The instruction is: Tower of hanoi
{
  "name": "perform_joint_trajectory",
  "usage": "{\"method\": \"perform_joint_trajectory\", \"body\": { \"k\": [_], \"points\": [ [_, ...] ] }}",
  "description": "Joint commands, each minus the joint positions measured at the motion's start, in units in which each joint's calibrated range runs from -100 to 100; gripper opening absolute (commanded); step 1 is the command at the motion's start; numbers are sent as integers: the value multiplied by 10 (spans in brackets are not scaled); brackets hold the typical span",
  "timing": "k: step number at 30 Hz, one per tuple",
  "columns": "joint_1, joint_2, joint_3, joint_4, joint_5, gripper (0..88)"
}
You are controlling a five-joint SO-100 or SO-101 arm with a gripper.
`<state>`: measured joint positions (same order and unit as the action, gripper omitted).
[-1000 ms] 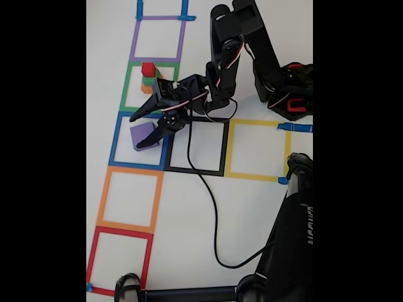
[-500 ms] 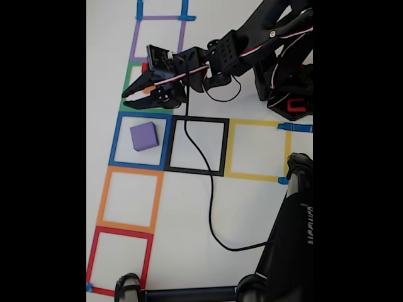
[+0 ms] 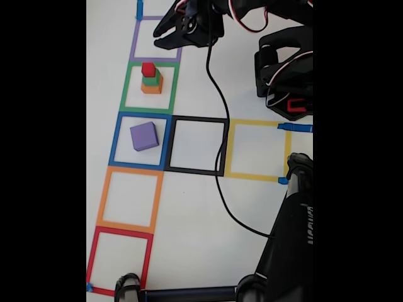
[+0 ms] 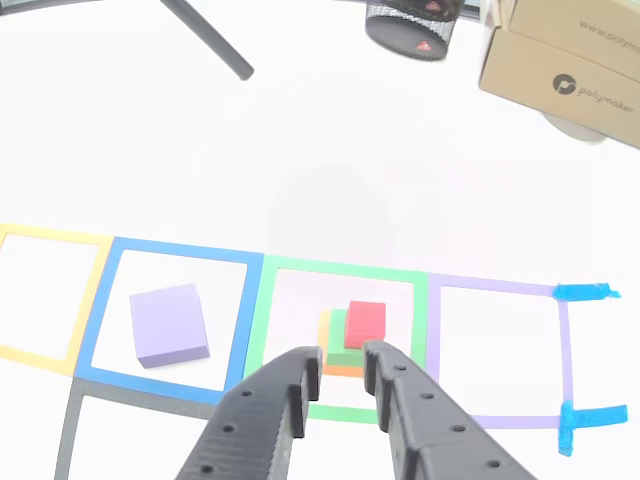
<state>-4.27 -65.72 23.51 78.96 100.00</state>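
Gripper (image 3: pixel 165 36) hangs high over the purple tape square (image 3: pixel 135 39) in the fixed view, fingers a little apart and holding nothing. From the other view its two black fingers (image 4: pixel 268 412) frame the stack just below. That stack sits inside the green tape square (image 4: pixel 338 270): orange cube (image 3: pixel 151 87) at the bottom, green cube (image 3: pixel 150 79) on it, red cube (image 3: pixel 148 68) on top. The purple cube (image 3: pixel 144 136) lies alone in the blue tape square (image 3: pixel 117 139) next door, well apart from the stack. Likely job now: lift the red cube. To do it cleanly, I'd drop straight down, centre the fingers on red's two side faces, and close above the green cube so it isn't dragged along. That red cube is tiny, so a skewed approach could topple the pile.
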Motion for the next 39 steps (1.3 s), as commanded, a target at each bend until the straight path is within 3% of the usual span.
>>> {"method": "perform_joint_trajectory", "body": {
  "k": [1, 6, 13, 18, 22, 30, 39],
  "points": [
    [44, 46, -214, 133, 0, 0],
    [69, 62, -285, 184, 0, 0],
    [137, -6, -106, 114, 0, 27],
    [166, -71, 92, -23, 0, 175],
    [180, -110, 239, -146, 0, 232],
    [205, -113, 478, -450, 0, 281],
    [218, 38, 639, -791, 0, 287]
  ]
}}
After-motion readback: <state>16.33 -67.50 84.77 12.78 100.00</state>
